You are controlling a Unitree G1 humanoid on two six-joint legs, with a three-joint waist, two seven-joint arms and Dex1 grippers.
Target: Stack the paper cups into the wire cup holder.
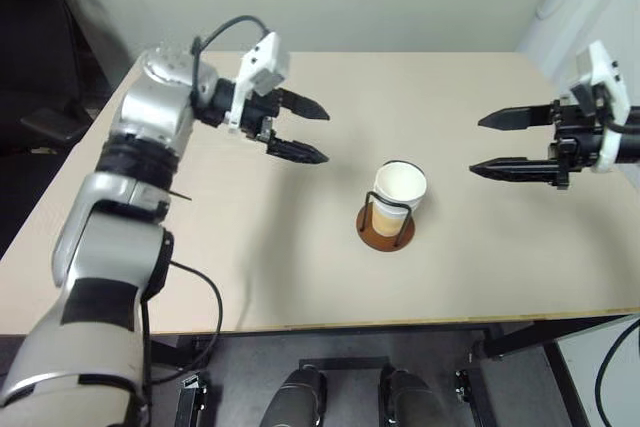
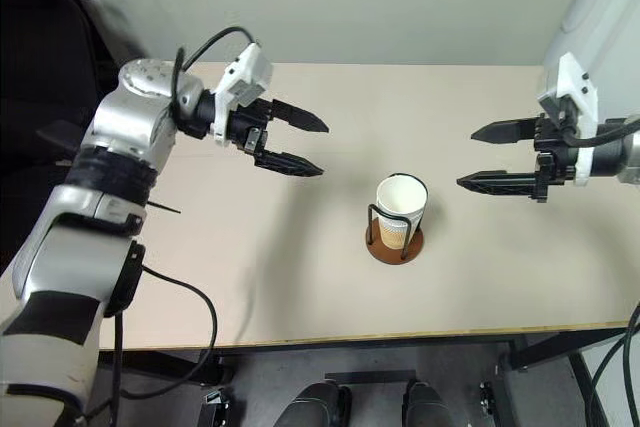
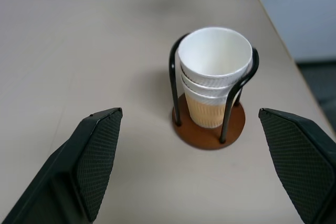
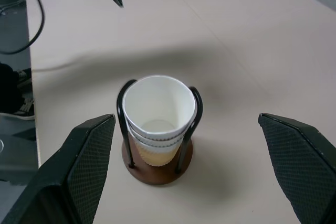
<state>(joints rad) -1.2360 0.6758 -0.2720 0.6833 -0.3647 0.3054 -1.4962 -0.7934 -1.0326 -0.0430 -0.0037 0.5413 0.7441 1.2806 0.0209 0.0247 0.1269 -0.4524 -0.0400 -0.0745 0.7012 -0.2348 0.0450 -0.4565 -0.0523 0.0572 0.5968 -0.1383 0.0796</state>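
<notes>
Three paper cups [image 3: 215, 72] sit nested one inside another, white rims showing above a tan lower wall. They stand upright inside the wire cup holder [image 1: 385, 232], whose black loops rise from a reddish-brown disc base [image 3: 209, 129] in the middle of the table. My left gripper [image 1: 305, 130] hangs open above the table to the left of the holder, pointing toward it, nothing between its fingers. My right gripper [image 1: 487, 144] hangs open to the right of the holder, also facing it and empty. Both stand well apart from the cups.
The beige table [image 1: 300, 277] carries the holder alone. A dark chair [image 1: 45, 67] stands off the table's left side, and a pale wall runs behind the far edge. Black cables trail from my left arm.
</notes>
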